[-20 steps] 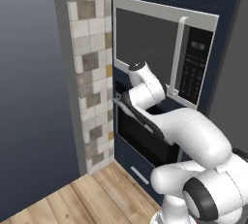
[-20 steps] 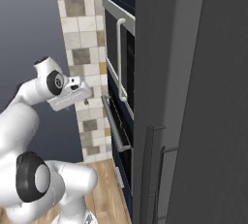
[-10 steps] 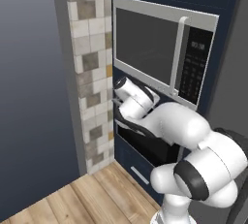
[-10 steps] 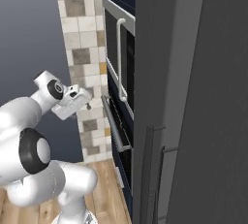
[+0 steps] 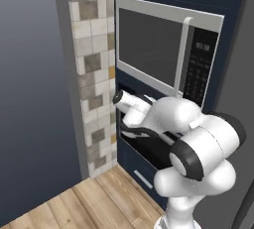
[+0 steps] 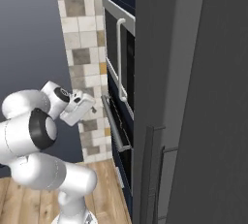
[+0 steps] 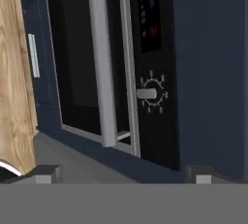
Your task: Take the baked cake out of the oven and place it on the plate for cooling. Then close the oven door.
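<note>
The black oven (image 7: 150, 34) shows in the hand view rolled on its side, with its dark control strip and a knob (image 7: 150, 93). Its glass-fronted oven door (image 7: 75, 53) carries a long silver bar handle (image 7: 101, 63). From the right base view the handle (image 6: 115, 123) stands out from the cabinet front, but the door looks shut. My gripper (image 7: 123, 173) is open a short way in front of the handle, with nothing between its fingertips (image 7: 46, 172). My hand (image 6: 77, 109) hangs level with the top of the door (image 5: 149, 146). The cake and the plate are out of view.
A silver-framed microwave (image 5: 158, 44) sits directly above the oven. A tiled wall column (image 5: 92, 74) stands to the left. A drawer with a small silver pull (image 5: 142, 179) lies below the door, over a wooden floor (image 5: 84, 198). A tall dark cabinet side (image 6: 193, 97) is close on the right.
My arm has swung down from the microwave's lower edge to the level of the oven door. The gripper stayed open.
</note>
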